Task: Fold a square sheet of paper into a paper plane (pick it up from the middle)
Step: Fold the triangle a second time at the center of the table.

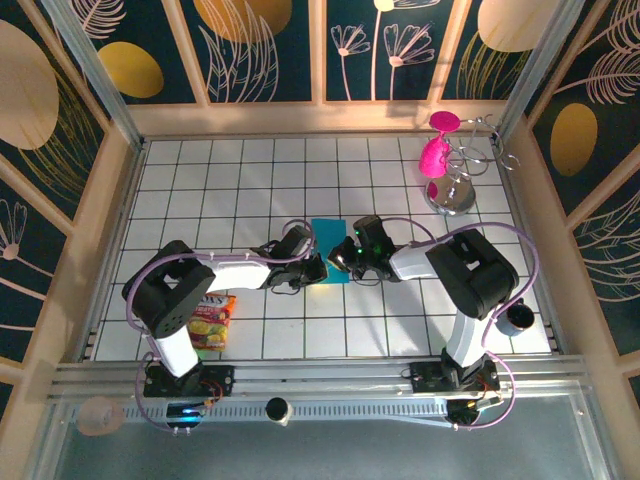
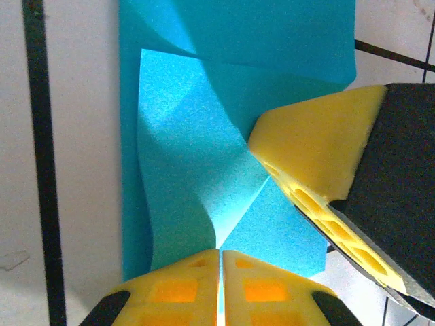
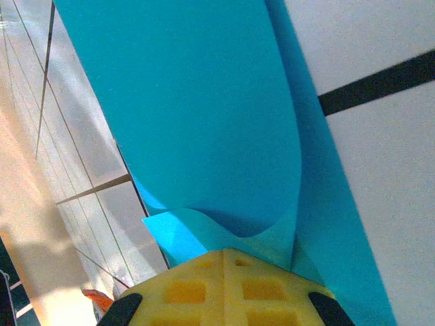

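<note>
At mid-table, on the white grid-tiled table point(image 1: 200, 190), between the two arms: turquoise square sheet of paper point(image 1: 326, 232), partly folded, not yet a plane.

From the left wrist: square sheet of paper point(image 2: 197, 136) mostly flat on the tile, one layer lifted and curling, with a sharp diagonal crease running down into the left gripper point(image 2: 221, 255). Yellow pads point(image 2: 197, 263) pressed together with barely a slit between, nipping the paper at that crease. Reaching in from the right of the same view, one yellow finger point(image 2: 312, 156) of the right gripper, tip touching the raised fold.

From the right wrist: right gripper point(image 3: 223, 257) closed tight, fingers side by side. Square sheet of paper point(image 3: 197, 102) bowing up in a broad curl just ahead of the tips, lower layer flat on the tile. Cannot tell: paper caught between those fingers, or merely pushed by them.

From above: left gripper point(image 1: 316, 268) at the near left edge of the paper, right gripper point(image 1: 347, 257) at its right edge, tips facing each other and close together.

Elsewhere: red-and-yellow snack packet point(image 1: 212, 320) beside the left arm's base, well apart from the paper. Pink goblets point(image 1: 437, 155) on a metal rack point(image 1: 455, 195) at the far right corner. Dark cup point(image 1: 520, 318) near the right arm.
</note>
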Robot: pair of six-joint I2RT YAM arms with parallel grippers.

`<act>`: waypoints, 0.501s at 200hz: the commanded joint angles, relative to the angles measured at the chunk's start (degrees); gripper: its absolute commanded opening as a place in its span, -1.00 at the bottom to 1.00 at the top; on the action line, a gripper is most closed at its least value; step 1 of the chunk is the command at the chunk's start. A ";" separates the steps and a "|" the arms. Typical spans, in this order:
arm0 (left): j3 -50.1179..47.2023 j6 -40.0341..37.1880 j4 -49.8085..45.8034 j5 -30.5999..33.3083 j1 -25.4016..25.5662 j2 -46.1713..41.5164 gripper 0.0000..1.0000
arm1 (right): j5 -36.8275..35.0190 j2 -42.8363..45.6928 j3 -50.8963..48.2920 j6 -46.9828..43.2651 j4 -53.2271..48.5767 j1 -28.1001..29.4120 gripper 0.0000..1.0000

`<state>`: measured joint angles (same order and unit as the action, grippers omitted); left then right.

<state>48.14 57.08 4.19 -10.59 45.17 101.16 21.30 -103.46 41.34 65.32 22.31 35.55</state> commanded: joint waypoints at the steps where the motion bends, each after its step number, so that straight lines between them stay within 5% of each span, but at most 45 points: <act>1: 0.99 -1.04 -2.95 1.94 0.18 0.34 -0.81 | -1.08 -2.27 -2.14 0.58 -5.34 -0.71 -1.00; 100: -0.91 -0.49 -2.00 1.30 0.10 0.18 -0.81 | -1.35 -2.41 -2.23 0.11 -5.56 -0.70 -1.00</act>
<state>48.29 57.06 3.38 -9.80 45.19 101.16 21.30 -103.46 41.30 65.32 22.37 35.55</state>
